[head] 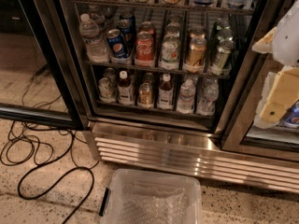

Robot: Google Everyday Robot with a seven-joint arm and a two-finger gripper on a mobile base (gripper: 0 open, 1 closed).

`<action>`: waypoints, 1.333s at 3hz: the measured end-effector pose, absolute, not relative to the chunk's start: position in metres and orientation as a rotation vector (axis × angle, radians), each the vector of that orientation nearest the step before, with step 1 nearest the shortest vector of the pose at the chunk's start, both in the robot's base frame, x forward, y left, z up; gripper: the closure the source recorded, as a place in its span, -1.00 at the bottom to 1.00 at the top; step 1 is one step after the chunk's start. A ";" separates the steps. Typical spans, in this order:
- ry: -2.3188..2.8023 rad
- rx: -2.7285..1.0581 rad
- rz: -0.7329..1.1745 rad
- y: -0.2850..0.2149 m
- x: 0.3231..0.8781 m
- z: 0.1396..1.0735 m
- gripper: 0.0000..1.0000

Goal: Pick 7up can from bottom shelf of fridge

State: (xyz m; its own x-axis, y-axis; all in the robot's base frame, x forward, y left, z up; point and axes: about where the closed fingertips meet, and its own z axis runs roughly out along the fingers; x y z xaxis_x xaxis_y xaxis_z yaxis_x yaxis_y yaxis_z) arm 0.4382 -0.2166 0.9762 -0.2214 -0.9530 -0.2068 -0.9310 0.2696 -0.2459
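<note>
The end effector (pixel 274 101) hung at the right edge of the fridge (pixel 187 154); the 7up can (pixel 106 88) stood leftmost on the bottom shelf (pixel 154 110).

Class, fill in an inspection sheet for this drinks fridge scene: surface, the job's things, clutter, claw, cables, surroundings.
Surface: bottom shelf, a dark wire rack holding a row of upright cans and bottles.
Job's things: 7up can stands at the shelf's left end, next to a pale-labelled bottle; the fridge has a slatted steel grille below.
Clutter: clear plastic bin on the floor in front of the grille.
Grippers: claw at the right edge of the view, far from the can.
Cables: black cables looped on the floor at left.
Surroundings: speckled floor.
</note>
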 end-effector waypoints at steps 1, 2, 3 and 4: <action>2.232 -1.725 -0.099 -0.217 0.438 0.976 -1.00; 2.242 -1.735 -0.059 -0.201 0.434 0.945 -1.00; 2.228 -1.781 0.038 -0.159 0.427 0.885 -1.00; 2.169 -1.887 0.164 -0.107 0.417 0.839 -1.00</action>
